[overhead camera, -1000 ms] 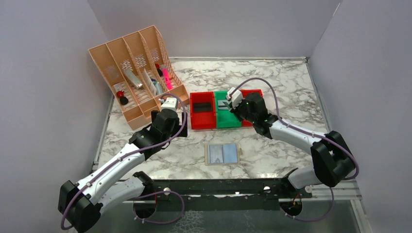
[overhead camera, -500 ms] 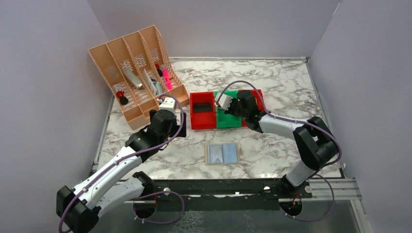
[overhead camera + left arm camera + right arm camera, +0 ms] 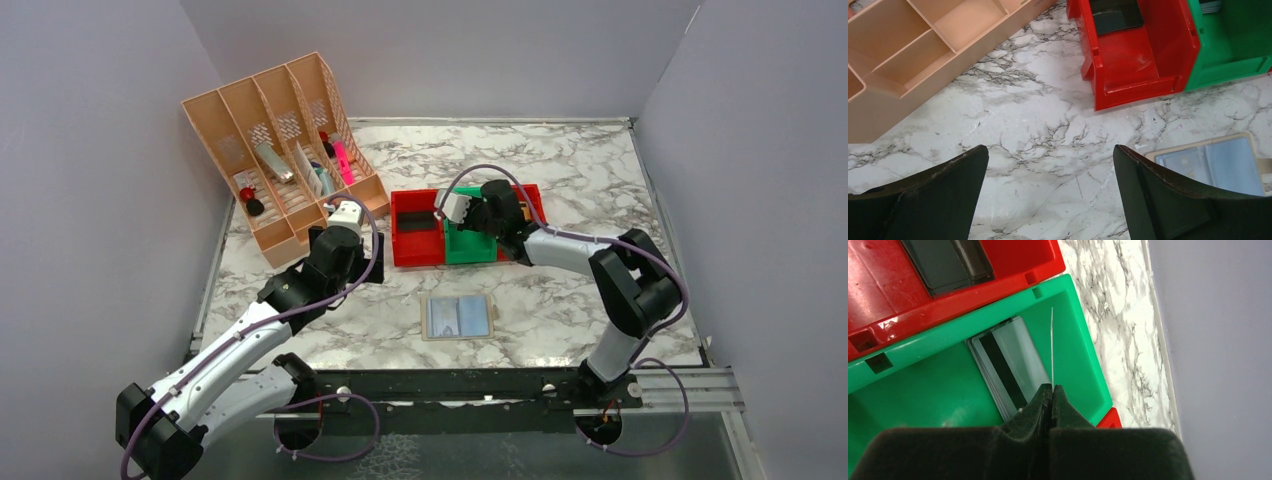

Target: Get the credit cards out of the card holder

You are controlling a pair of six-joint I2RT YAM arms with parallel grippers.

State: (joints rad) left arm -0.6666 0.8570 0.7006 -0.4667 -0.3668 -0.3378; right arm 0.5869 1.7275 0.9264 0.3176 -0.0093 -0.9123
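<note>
Right wrist: right hand (image 3: 1052, 388) pinches one card (image 3: 1052, 345); one green bin (image 3: 923, 385).

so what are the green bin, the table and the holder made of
Green bin: moulded plastic, glossy, with highlights on its rim.
Table: marble-look top, white with grey veins, possibly a printed laminate.
Holder: tan border, perhaps leather or imitation; pale blue-grey panels inside, material unclear.

Overhead camera sits high behind the arm bases, looking down across the whole tabletop (image 3: 560, 160). Left wrist view hangs low, tilted forward — red bin (image 3: 1128, 60), green bin (image 3: 1233, 45), a corner of the card holder (image 3: 1213, 157). Right wrist view hovers close over that same green bin.
</note>
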